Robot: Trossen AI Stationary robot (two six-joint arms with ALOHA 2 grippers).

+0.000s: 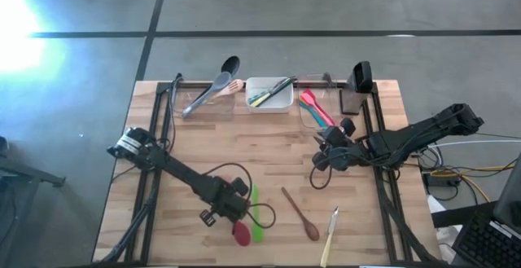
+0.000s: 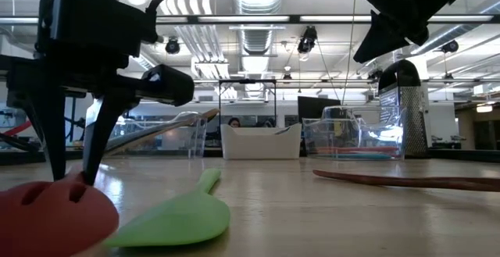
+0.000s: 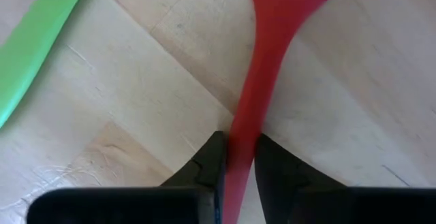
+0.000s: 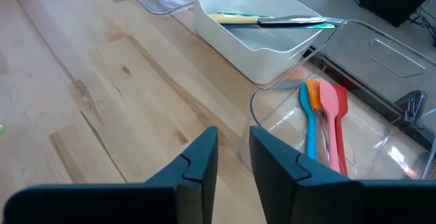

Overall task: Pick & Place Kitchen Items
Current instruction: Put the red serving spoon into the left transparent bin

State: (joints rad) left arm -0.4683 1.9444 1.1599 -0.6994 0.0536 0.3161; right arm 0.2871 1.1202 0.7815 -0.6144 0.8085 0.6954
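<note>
We see the left gripper (image 1: pixel 230 216) low on the table (image 1: pixel 269 150) at about 7 o'clock from the table's centre, its fingers (image 3: pixel 212 163) clenched on the thin handle of the red spoon (image 3: pixel 262 81). The spoon's bowl (image 1: pixel 242 234) lies flat on the wood, touching or just beside the green spatula (image 1: pixel 256 213), which lies at the gripper's 3 o'clock side.

The right gripper (image 1: pixel 326 155) hangs over the table at about 3 o'clock from centre, near the clear tub (image 4: pixel 354 115). Its jaws stand a narrow gap apart with nothing between them.

The wooden spoon (image 1: pixel 300 213) lies loose at 5 o'clock, and the cream-handled piece of cutlery (image 1: pixel 330 234) sits near it at the table's near edge.

Along the 12 o'clock edge, the white tub (image 1: pixel 269 94) holds cream-handled cutlery (image 4: pixel 262 20). The clear tub to its right holds blue (image 4: pixel 308 125), orange (image 4: pixel 314 96), pink (image 4: pixel 328 118) and red (image 4: pixel 340 129) spatulas side by side. The clear tub on the left (image 1: pixel 207 101) carries a black spoon (image 1: pixel 228 67) and a grey spoon (image 1: pixel 203 94) sticking out past its rim.

We read no brand, label or writing on anything.
</note>
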